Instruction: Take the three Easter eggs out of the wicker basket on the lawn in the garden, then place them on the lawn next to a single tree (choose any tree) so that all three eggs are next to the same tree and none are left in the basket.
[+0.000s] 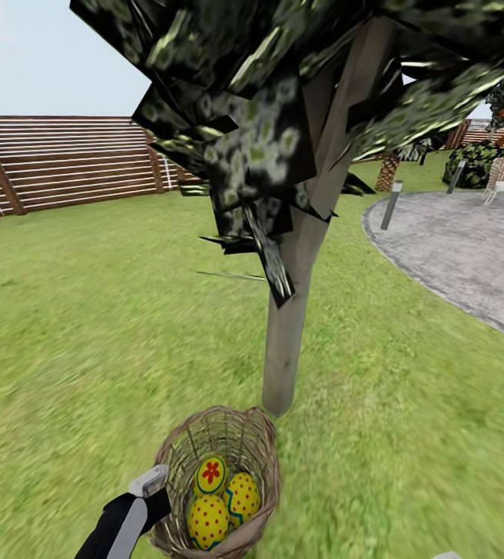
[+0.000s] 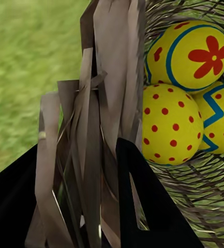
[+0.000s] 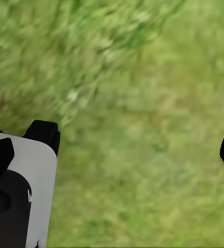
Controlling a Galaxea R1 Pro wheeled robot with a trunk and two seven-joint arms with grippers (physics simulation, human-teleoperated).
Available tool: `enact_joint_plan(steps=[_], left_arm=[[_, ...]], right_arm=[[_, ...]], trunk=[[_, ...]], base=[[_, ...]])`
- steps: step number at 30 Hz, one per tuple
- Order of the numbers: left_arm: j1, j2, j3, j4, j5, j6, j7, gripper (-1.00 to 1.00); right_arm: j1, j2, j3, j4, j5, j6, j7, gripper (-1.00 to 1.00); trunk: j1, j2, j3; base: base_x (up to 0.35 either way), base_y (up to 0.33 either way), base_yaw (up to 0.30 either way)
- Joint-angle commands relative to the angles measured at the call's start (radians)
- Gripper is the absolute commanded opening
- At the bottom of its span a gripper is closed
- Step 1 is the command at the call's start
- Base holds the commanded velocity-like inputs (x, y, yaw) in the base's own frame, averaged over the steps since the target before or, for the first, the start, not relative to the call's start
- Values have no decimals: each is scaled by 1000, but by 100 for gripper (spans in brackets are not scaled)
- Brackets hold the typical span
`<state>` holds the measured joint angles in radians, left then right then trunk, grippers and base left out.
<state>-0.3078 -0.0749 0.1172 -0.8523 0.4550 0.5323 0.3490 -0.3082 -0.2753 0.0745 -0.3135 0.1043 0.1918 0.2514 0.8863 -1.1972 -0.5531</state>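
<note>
Hidden or hard to read: I see the blue-zigzag egg (image 2: 219, 121) only in part, tucked behind the other two. The lower part of the basket (image 1: 245, 439) is cut off at the frame edge in my head view. The left gripper (image 2: 99, 194) shows me two black fingers (image 2: 145, 199) straddling the basket's rim, one inside, one outside; I cannot tell if they actually pinch the wicker. Of the right gripper (image 3: 137, 144) I get a black fingertip at each side of the wrist picture, set wide apart with blurred grass and a grey-white and black robot part between.

Eggs: three, yellow. Flower egg (image 1: 211, 474), red flower inside a blue ring; the blue-zigzag egg lies farthest from my left gripper. Dotted egg (image 1: 207, 521), red dots, lies nearest it, just past the inner finger. All three touch one another in the basket's bottom.

Basket: round, brown open weave, resting on the lawn (image 1: 88, 326) just beside the foot of the tree (image 1: 294, 310), beyond the gripper.

Tree: pale straight trunk, dark angular leaves mottled green-white.

Left arm: black-and-white forearm reaching up from the lower frame edge to the basket's near-left rim.

Farther off: wooden fence (image 1: 65, 159), grey paved area (image 1: 461, 248).
</note>
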Motion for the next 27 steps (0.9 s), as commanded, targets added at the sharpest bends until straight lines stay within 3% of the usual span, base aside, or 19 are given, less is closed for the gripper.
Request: enact_joint_plan(steps=[1,6,13,14,15,16,17,19,21,22,23,27], left_arm=[[-1,0,2,-2,13,3,7,-100],[-1,10,1,-4,13,2,5,-100],[0,10,1,-2,13,1,5,-100],[-1,10,1,-2,13,0,5,-100],[-1,10,1,-2,13,0,5,-100],[-1,10,1,-1,13,0,5,-100],[0,10,0,0,13,0,5,-100],[0,10,1,4,13,-1,5,-100],[0,9,0,7,13,-1,5,-100],[0,9,-1,7,13,-1,5,-100],[0,9,-1,7,13,-1,5,-100],[0,11,0,5,13,-2,5,-100]], right_arm=[[0,-1,3,-3,11,5,3,100],[0,-1,3,-3,11,4,3,100],[0,-1,2,-3,11,3,4,100],[0,-5,1,-5,9,3,11,100],[-2,-30,-8,-39,2,3,49,100],[-4,-64,-47,-104,-24,9,148,100],[-4,-117,-115,-170,-64,24,314,100],[-5,-253,-315,-271,-116,134,751,100],[-5,-290,-511,-301,-120,202,989,100],[-5,-292,-550,-304,-118,208,1027,100],[-5,-293,-560,-305,-118,210,1037,100],[-5,-291,-560,-299,-111,207,1027,100]], trunk=[[1,-1,-1],[1,-1,-1],[27,-50,-23],[31,-57,-26],[35,-64,-29],[39,-71,-32],[43,-78,-35],[50,-92,-42],[58,-106,-48],[62,-113,-51],[66,-120,-54],[81,-148,-67]], base=[[335,0,0],[124,0,0],[1,0,0],[0,0,0],[0,0,0],[0,0,0],[0,0,0],[0,0,0],[0,0,0],[0,0,0],[0,0,0],[0,0,0]])
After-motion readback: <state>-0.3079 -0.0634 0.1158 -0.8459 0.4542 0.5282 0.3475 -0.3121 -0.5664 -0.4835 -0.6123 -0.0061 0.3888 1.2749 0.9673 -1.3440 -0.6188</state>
